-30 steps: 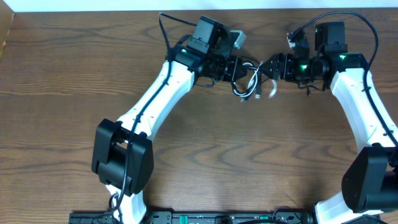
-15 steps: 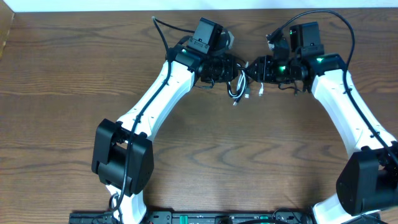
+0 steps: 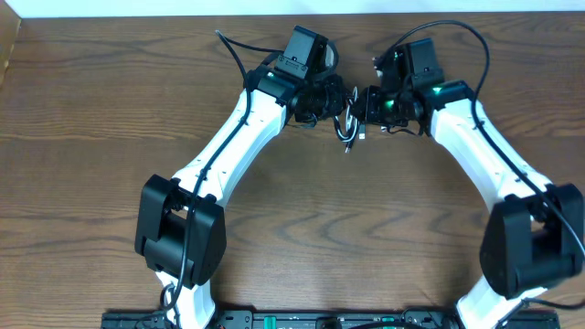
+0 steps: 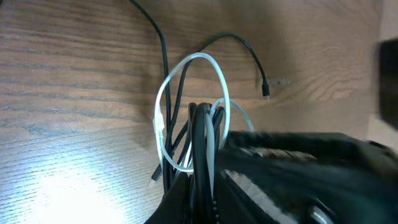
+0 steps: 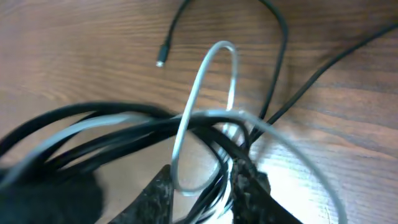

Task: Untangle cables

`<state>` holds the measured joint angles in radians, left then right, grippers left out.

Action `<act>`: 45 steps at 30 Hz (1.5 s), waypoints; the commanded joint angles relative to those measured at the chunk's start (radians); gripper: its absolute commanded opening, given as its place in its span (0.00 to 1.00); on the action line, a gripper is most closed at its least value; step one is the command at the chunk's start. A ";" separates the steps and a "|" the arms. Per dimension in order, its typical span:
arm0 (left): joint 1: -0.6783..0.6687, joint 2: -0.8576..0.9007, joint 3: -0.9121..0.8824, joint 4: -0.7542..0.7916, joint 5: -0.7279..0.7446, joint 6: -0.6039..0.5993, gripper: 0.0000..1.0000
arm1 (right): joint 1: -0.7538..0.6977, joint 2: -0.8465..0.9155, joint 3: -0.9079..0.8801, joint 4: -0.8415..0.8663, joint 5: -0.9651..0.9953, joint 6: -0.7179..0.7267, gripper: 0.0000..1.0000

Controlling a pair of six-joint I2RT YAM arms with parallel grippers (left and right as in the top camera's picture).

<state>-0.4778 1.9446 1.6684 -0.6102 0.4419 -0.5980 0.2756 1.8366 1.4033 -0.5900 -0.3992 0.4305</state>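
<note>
Table [image 3: 91,137]: cables [image 3: 348,129] between left tool [image 3: 340,102], right tool [image 3: 364,102]

A big brown wooden table [image 3: 91,137] fills the view. Dark wavy lines run across its top. Past the table's far edge there is a thin white strip [image 3: 137,7]. At the table's far left corner sits a light brown thing [image 3: 7,41], too cut off to tell what it is. Along the table's near edge lies a black bar [image 3: 274,320] with small green spots.
</note>
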 commanded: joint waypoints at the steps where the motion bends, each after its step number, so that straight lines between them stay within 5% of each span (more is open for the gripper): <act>1: 0.006 -0.004 0.009 0.009 -0.006 -0.037 0.07 | 0.014 0.037 0.000 0.028 0.012 0.030 0.25; 7: 0.006 -0.004 0.009 0.010 -0.006 -0.055 0.07 | 0.033 0.062 0.000 0.094 0.002 0.034 0.23; 11: 0.006 -0.004 0.009 0.008 -0.014 -0.054 0.08 | 0.039 0.062 0.000 0.112 0.003 0.034 0.01; 22: 0.023 -0.003 0.009 -0.056 -0.309 -0.054 0.08 | -0.048 -0.070 0.000 0.020 -0.143 -0.028 0.01; 30: 0.074 -0.003 0.005 -0.084 -0.309 0.002 0.07 | -0.224 -0.303 0.000 -0.086 -0.150 -0.080 0.01; 34: 0.076 -0.003 0.005 -0.074 -0.197 0.142 0.07 | -0.287 -0.331 0.000 -0.098 -0.084 -0.079 0.01; 45: 0.076 -0.004 0.005 -0.053 0.398 0.561 0.08 | -0.268 -0.273 0.000 -0.104 -0.084 -0.137 0.06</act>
<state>-0.4019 1.9446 1.6684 -0.6716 0.5713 -0.2089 -0.0116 1.5475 1.4017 -0.6914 -0.4664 0.3538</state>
